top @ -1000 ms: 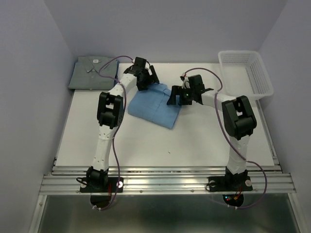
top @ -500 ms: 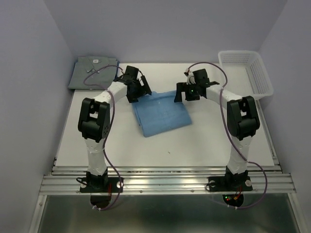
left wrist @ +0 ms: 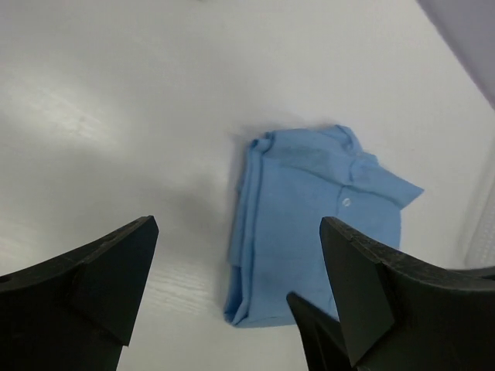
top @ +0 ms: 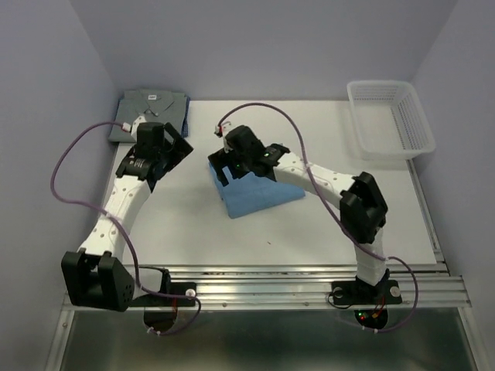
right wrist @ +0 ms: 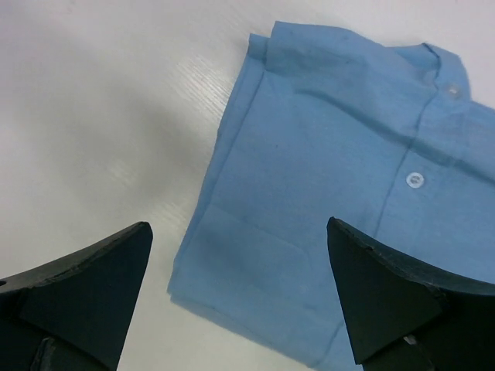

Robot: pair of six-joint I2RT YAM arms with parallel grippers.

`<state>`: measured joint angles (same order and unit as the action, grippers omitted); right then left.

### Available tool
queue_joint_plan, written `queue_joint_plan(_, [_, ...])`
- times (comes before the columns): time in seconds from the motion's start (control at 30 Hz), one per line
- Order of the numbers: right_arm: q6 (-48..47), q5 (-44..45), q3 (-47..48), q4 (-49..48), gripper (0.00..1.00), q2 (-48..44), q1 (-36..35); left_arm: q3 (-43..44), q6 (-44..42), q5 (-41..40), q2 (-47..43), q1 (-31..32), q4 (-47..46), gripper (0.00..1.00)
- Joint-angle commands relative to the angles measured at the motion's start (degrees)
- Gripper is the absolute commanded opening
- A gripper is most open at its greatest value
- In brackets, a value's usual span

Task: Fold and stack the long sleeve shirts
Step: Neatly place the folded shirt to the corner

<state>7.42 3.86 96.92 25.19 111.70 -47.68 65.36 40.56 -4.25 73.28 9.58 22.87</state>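
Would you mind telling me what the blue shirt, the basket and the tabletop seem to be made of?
Blue shirt: thin woven cloth, matte; soft creases, layered fold edges and white buttons show.
Basket: likely white plastic, with stiff mesh walls.
Tabletop: white board with faint wood-like grain and mild sheen, perhaps laminate.

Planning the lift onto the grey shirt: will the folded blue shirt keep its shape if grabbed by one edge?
Probably not: the blue shirt is thin cloth in loose stacked layers, seen along its edge, so it would likely droop and unfold. It looks light. Pushed across the smooth table, it may bunch rather than slide whole.
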Motion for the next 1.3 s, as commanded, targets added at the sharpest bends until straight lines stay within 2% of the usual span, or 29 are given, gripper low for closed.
queue_joint_plan(0.0, [2.86,13.62,10.09,6.62,1.0,10.26,-1.97,-10.04,2.42,-4.71,-9.08,-1.49,4.19,0.99])
queue_joint_plan(0.03, [3.04,13.72,11.95,7.5,1.0,10.29,-1.98,-10.08,2.68,-4.63,-10.59,-1.59,4.81,0.99])
queue_joint_plan(0.1, [3.22,12.76,16.16,9.26,1.0,15.02,-2.5,-15.68,3.73,-3.49,-15.24,-1.85,6.73,0.99])
queue_joint_plan(0.27, [2.77,11.0,18.47,10.76,1.0,22.14,-3.9,-22.29,5.67,-1.02,-21.24,-1.94,5.61,0.99])
queue_joint_plan(0.63, [2.6,14.33,18.12,12.95,1.0,29.79,-4.97,-22.65,5.5,-0.49,-19.66,-2.11,5.78,0.99])
queue_joint_plan(0.7, [2.34,15.73,19.0,14.27,0.97,30.94,-5.58,-22.82,5.5,-0.67,-19.75,-2.2,5.95,0.99])
queue_joint_plan(0.73, [2.07,17.22,19.0,14.53,0.93,31.38,-6.1,-22.82,5.5,-0.84,-19.84,-2.2,6.04,0.99])
queue_joint_plan(0.8, [1.72,18.2,19.09,14.71,0.7,32.17,-6.64,-22.56,5.5,-1.2,-19.84,-2.2,6.48,0.99])
queue_joint_plan(0.83, [1.72,18.9,19.61,14.8,0.52,32.26,-6.64,-22.21,5.59,-1.63,-19.92,-2.2,6.57,0.99])
queue_joint_plan(0.93, [1.81,19.0,20.23,15.68,0.21,32.0,-6.64,-20.98,5.41,-2.69,-19.92,-2.29,7.36,0.99])
queue_joint_plan(1.0, [1.63,18.03,20.58,15.68,0.13,30.34,-6.64,-20.02,5.32,-3.22,-20.01,-2.29,8.06,0.99])
queue_joint_plan(1.03, [0.94,16.11,20.76,16.03,0.02,29.46,-6.64,-19.05,5.24,-3.48,-20.36,-2.38,8.24,0.99])
queue_joint_plan(1.1, [1.45,14.08,21.99,16.3,0.01,25.09,-6.64,-18.08,4.8,-3.48,-20.63,-2.46,8.59,0.99])
queue_joint_plan(1.2, [2.41,5.49,19.98,9.2,0.01,15.96,-6.64,-15.8,3.74,-3.92,-22.03,-2.64,9.12,0.99])
queue_joint_plan(1.23, [3.29,2.07,19.53,7.0,0.01,13.74,-6.11,-15.27,3.48,-4.18,-22.38,-2.73,9.21,0.99])
queue_joint_plan(1.27, [4.35,-5.02,19.01,2.71,0.01,11.81,-6.11,-14.13,3.39,-4.45,-22.82,-2.82,9.29,0.99])
